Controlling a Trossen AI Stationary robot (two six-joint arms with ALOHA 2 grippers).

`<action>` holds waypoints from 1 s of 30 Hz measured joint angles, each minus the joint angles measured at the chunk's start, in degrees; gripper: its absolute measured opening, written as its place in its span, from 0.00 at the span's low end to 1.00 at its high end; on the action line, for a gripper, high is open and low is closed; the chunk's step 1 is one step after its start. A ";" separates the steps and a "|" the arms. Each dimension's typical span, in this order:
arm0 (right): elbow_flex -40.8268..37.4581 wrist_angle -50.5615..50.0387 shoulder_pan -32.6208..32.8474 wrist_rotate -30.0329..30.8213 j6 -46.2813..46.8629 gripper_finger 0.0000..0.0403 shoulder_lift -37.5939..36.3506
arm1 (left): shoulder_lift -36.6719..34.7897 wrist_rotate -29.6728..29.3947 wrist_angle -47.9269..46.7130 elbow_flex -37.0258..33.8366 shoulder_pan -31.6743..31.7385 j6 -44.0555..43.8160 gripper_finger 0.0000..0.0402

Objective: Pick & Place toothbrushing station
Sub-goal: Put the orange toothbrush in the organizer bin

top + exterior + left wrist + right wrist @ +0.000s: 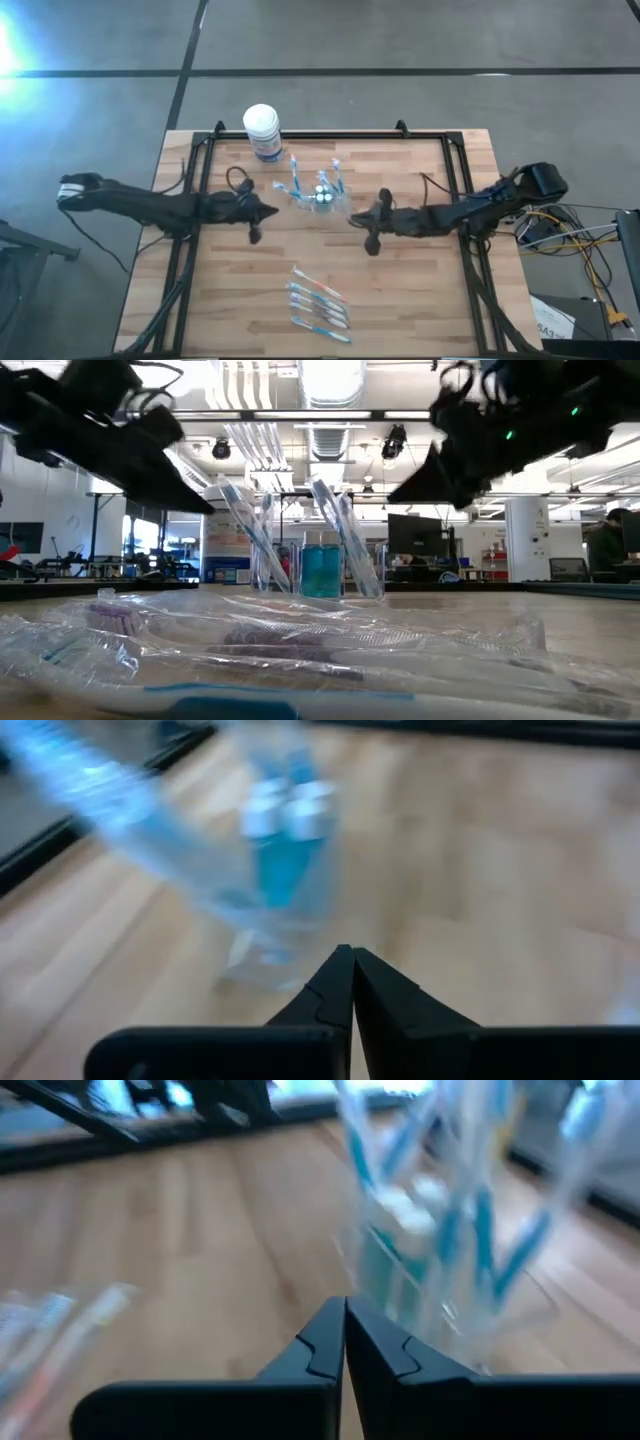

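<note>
A small clear cup (322,196) stands on its base at the table's middle, toward the far edge. Several blue-and-white toothbrushes (296,172) stick up out of it, leaning on its rim, and white-capped blue pieces (288,818) stand inside. More toothbrushes in clear wrappers (320,305) lie flat near the front edge. My left gripper (272,210) hangs shut just left of the cup, above the table. My right gripper (353,218) hangs shut just right of it. Both point at the cup (270,890) (440,1260) and hold nothing.
A white-lidded tub (262,130) with a blue label stands at the far edge, left of the cup. A black frame (455,170) runs along the table's sides and back. Bare wood (420,290) lies between the cup and the wrapped brushes and at the front right.
</note>
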 joint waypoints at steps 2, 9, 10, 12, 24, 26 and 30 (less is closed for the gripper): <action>0.00 1.41 2.08 0.02 -2.35 0.02 -1.64 | -4.13 4.62 -0.16 -1.52 -0.28 1.71 0.05; 0.18 5.66 7.08 -3.83 -6.88 0.02 -5.70 | -14.26 11.00 -2.00 -5.09 -0.25 1.85 0.02; 0.20 5.55 7.41 -5.18 -6.92 0.02 -6.22 | -15.21 11.54 -2.37 -5.33 -0.25 1.89 0.02; 0.20 5.74 7.97 -7.00 -6.62 0.02 -6.88 | -16.88 12.22 -2.59 -5.95 -0.25 1.91 0.01; 0.70 5.78 10.85 -7.21 1.22 0.02 -4.05 | -24.44 19.86 -2.88 -7.68 -0.25 3.79 0.02; 1.25 5.52 11.39 -7.06 5.24 0.02 -1.96 | -24.57 20.55 -3.08 -7.68 -0.24 3.45 0.02; 4.50 5.04 13.64 -7.07 10.82 0.02 3.68 | -24.49 20.64 -3.31 -7.68 -0.23 2.38 0.02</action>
